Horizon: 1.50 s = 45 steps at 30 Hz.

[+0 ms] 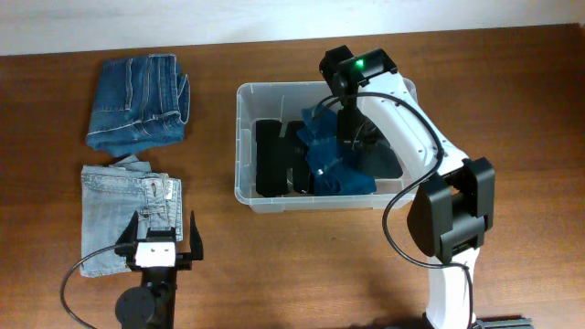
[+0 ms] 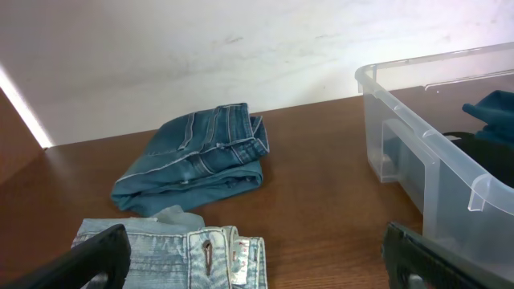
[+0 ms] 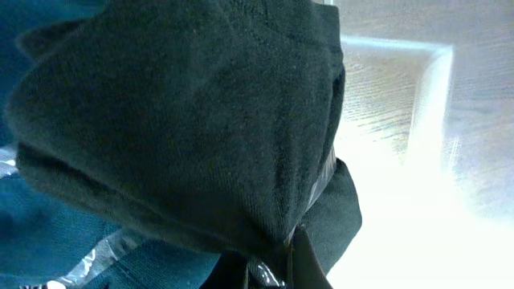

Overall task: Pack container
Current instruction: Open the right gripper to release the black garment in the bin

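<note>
The clear plastic container (image 1: 239, 137) stands at the table's middle; its near wall shows in the left wrist view (image 2: 426, 140). It holds a black folded garment (image 1: 272, 157) and a blue garment (image 1: 334, 160). My right gripper (image 1: 352, 123) is down inside the container. In the right wrist view it (image 3: 269, 269) is shut on a dark garment (image 3: 177, 120) that fills most of the frame. My left gripper (image 1: 163, 245) is open and empty, over the near edge of folded light-blue jeans (image 1: 114, 215), which also show in the left wrist view (image 2: 161, 253).
Folded dark-blue jeans (image 1: 139, 100) lie at the back left, beyond the light jeans, and show in the left wrist view (image 2: 197, 160). Bare wooden table lies between the jeans and the container. The right arm reaches over the container's right side.
</note>
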Each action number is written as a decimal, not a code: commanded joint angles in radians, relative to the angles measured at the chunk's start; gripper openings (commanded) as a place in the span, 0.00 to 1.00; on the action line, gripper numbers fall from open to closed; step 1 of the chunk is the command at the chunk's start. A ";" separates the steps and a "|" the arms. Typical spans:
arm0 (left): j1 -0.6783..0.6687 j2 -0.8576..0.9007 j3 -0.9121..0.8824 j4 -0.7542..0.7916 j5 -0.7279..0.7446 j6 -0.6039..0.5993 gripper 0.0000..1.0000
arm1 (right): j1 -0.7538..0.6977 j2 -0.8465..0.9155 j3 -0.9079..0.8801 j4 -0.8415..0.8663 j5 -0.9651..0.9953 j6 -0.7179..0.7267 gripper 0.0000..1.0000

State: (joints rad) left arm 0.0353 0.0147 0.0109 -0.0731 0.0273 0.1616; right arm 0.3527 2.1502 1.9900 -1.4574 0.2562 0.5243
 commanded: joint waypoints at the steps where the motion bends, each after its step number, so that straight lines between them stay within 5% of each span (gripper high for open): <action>1: 0.004 -0.009 -0.002 -0.007 0.011 0.013 0.99 | 0.005 0.007 -0.007 0.009 0.044 0.017 0.04; 23: 0.004 -0.009 -0.002 -0.007 0.011 0.013 0.99 | 0.005 0.011 -0.101 0.056 0.092 0.061 0.04; 25: 0.004 -0.009 -0.002 -0.007 0.011 0.013 0.99 | 0.005 0.012 -0.103 0.061 0.092 0.061 0.08; 27: 0.004 -0.009 -0.002 -0.007 0.011 0.013 0.99 | 0.005 0.011 -0.103 0.065 0.089 0.061 0.25; 31: 0.004 -0.009 -0.002 -0.007 0.011 0.013 0.99 | 0.005 0.012 -0.103 0.073 0.089 0.061 0.34; 45: 0.004 -0.009 -0.002 -0.007 0.011 0.013 0.99 | 0.005 -0.003 0.126 -0.074 0.059 0.060 0.37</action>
State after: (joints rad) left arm 0.0353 0.0147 0.0109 -0.0731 0.0273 0.1616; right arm 0.3527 2.1574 2.0235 -1.4994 0.3187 0.5762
